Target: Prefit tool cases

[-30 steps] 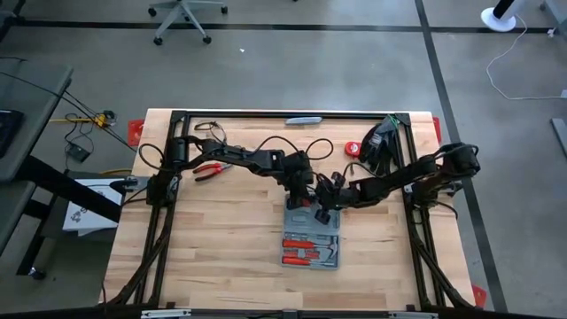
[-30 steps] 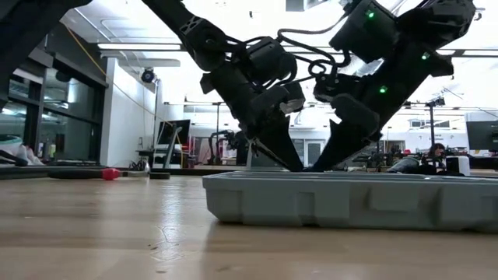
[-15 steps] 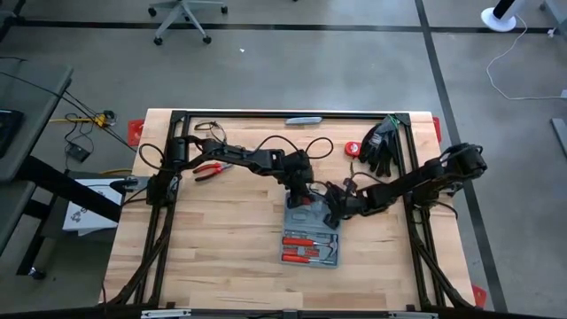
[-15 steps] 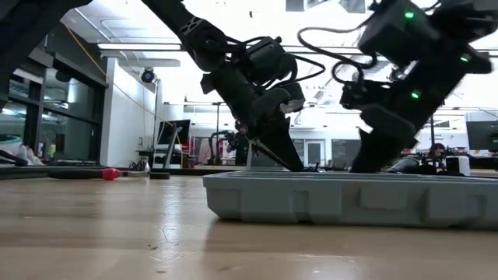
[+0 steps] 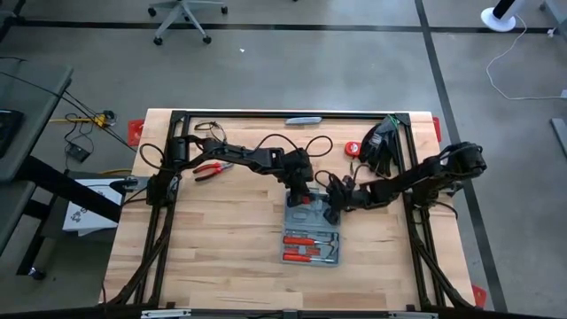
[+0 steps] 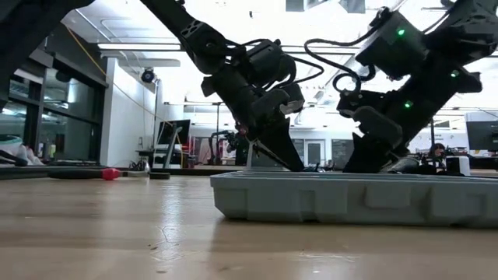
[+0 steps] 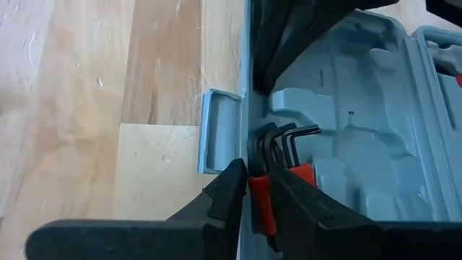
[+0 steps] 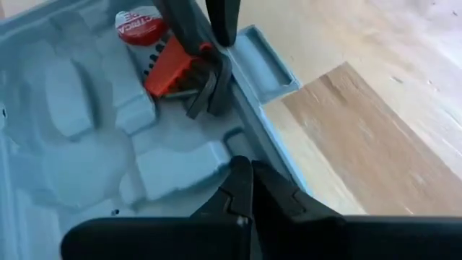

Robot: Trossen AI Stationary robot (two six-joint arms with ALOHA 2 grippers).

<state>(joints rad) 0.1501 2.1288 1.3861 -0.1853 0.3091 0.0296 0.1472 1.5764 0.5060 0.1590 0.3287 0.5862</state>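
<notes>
Since 1 second ago, the right gripper (image 5: 333,211) has pulled toward frame right along the case (image 5: 312,236), which sits open at center. Low view: both arms reach into the case (image 6: 350,198). Left wrist: the left gripper (image 7: 254,189) pinches a red hex-key holder (image 7: 263,202). Right wrist: right gripper (image 8: 247,180) fully closed, empty.
</notes>
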